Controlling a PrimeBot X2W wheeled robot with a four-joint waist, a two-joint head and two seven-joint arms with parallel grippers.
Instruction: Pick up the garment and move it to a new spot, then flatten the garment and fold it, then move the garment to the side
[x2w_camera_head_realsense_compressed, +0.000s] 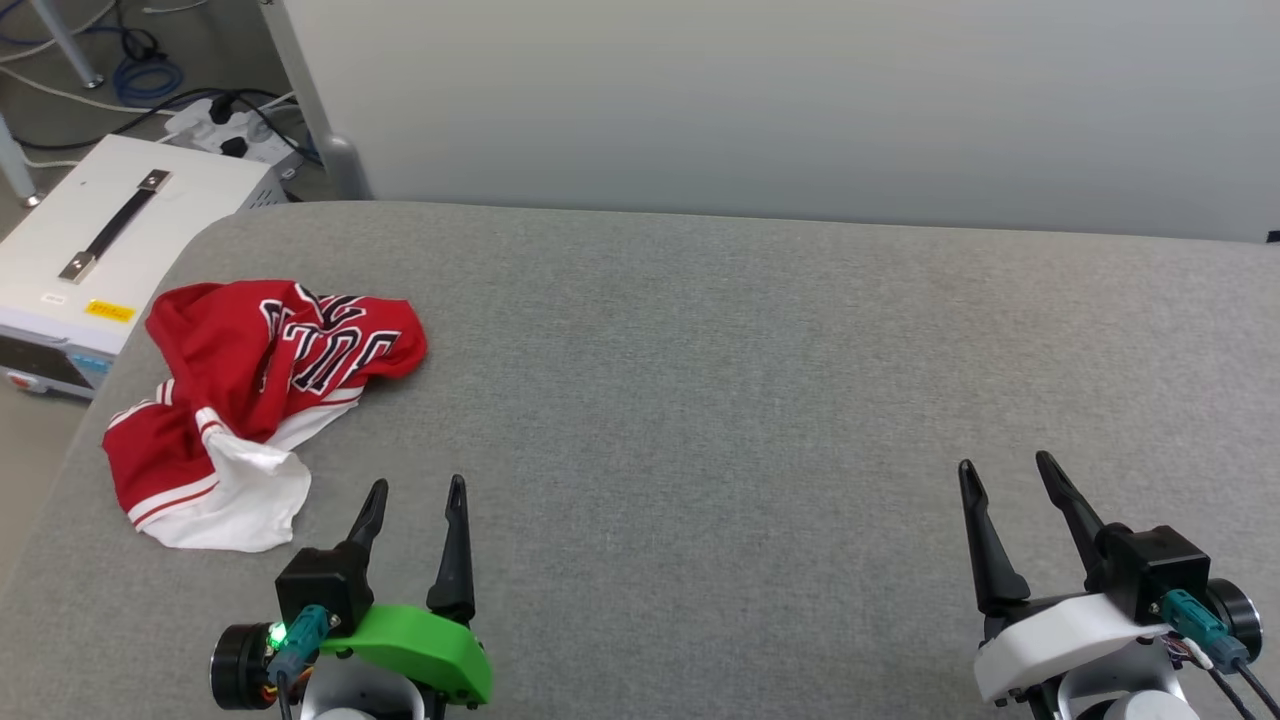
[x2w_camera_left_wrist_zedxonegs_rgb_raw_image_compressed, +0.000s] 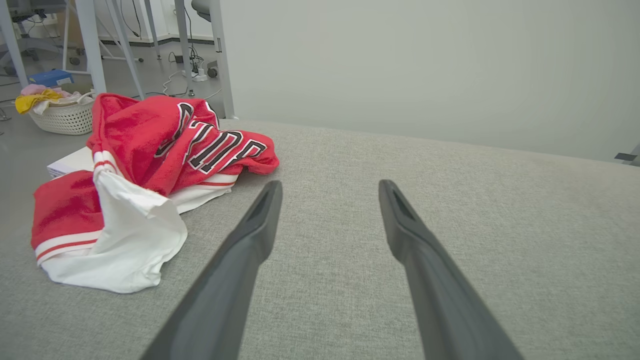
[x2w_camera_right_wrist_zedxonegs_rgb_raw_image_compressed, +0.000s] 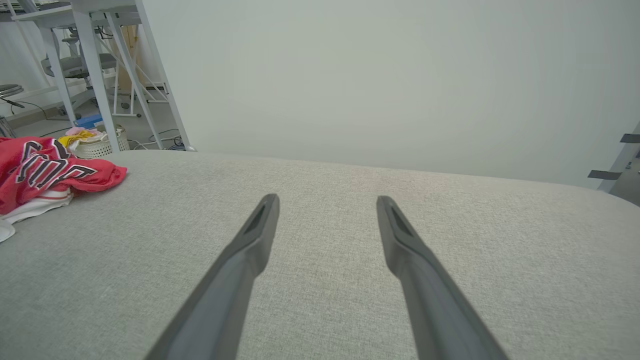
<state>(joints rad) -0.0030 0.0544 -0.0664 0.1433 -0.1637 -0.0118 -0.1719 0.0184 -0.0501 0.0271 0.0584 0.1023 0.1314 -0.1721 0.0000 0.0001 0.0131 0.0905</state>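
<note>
The garment (x2w_camera_head_realsense_compressed: 245, 400) lies crumpled near the left edge of the grey table (x2w_camera_head_realsense_compressed: 700, 400), red with a white sleeve and black white-outlined lettering on top. In the left wrist view the garment (x2w_camera_left_wrist_zedxonegs_rgb_raw_image_compressed: 145, 185) is to the left of my fingers. My left gripper (x2w_camera_head_realsense_compressed: 417, 490) stands open just right of and nearer than the garment, not touching it, with nothing between its fingers. My right gripper (x2w_camera_head_realsense_compressed: 1005, 465) is open and empty over bare table at the lower right. The right wrist view shows the garment (x2w_camera_right_wrist_zedxonegs_rgb_raw_image_compressed: 45, 175) at its far left edge.
A white box with a black handle (x2w_camera_head_realsense_compressed: 110, 250) stands beside the table's left edge, with cables and a power strip (x2w_camera_head_realsense_compressed: 225, 125) behind it on the floor. A laundry basket (x2w_camera_left_wrist_zedxonegs_rgb_raw_image_compressed: 62, 112) sits on the floor beyond. A pale wall (x2w_camera_head_realsense_compressed: 760, 100) backs the table.
</note>
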